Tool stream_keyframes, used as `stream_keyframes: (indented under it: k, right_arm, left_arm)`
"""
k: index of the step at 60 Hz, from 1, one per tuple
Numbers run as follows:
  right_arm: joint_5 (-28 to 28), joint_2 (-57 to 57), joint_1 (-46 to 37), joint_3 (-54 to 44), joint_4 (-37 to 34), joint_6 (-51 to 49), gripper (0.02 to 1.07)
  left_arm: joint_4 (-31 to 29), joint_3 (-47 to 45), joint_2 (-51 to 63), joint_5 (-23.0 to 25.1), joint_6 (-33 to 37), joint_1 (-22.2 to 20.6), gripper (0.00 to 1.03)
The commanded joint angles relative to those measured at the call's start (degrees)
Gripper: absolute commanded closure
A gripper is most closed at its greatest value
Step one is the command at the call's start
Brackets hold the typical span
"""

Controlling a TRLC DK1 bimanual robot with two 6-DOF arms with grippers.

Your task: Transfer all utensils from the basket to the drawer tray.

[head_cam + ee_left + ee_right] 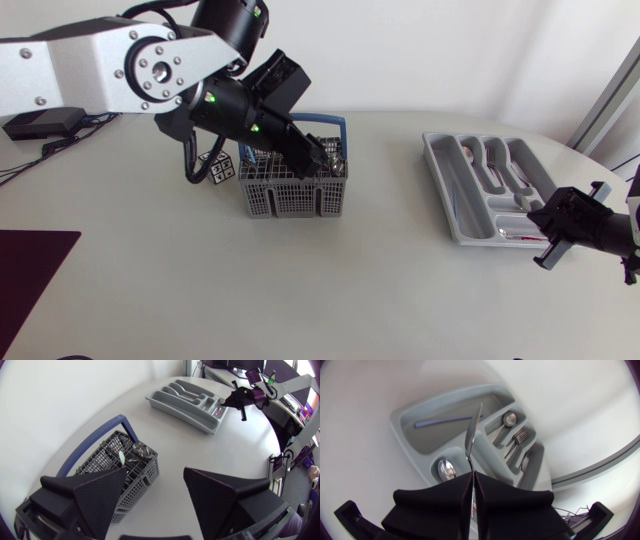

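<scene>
hanging over the grey wire basket [293, 190], the left pincer [322, 158] stands released, with its two wedge fingers spread wide apart and nothing between them. in the left wrist view one finger [100, 497] lies over the basket's near corner and the other finger [220, 495] is over the bare desk [330, 290] beside it. i cannot tell if the first finger touches the mesh. the basket has a blue handle [102, 435] and stands near the middle of the desk. some metal utensils [140, 452] stick up in its compartment ahead of the pincer. a small black and white cube [218, 166] sits just beside the basket, on the side of the left arm.

the grey drawer tray [445, 195] lies on the right part of the desk, well apart from the basket. the right pincer [553, 225] is at the tray's near right corner. in the right wrist view its fingers [492, 490] are clenched on a thin silver utensil [472, 435], which points out ahead of them, above the tray. it looks like a spoon, but i am not sure. under it, one spoon [446, 468] lies in the compartment just ahead of the pincer. a second spoon [509, 419] and a fork [519, 437] lie in the narrow compartments beside, and a thin bluish stick [442, 421] lies in the long compartment at the far side.
</scene>
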Motion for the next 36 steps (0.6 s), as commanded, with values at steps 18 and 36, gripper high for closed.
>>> stream_keyframes:
  k: [18,36]
  right_arm:
    - [5.61,13.91,-3.49,1.77,13.06,-9.46,0.99]
    - [6.93,8.11,-4.81,-0.69,14.20,-9.99,0.12]
  left_arm:
    - [0.37,-2.14,1.41,-3.97,9.75,-0.04,0.23]
    - [0.46,-4.33,2.55,-10.12,22.67,-1.71,0.23]
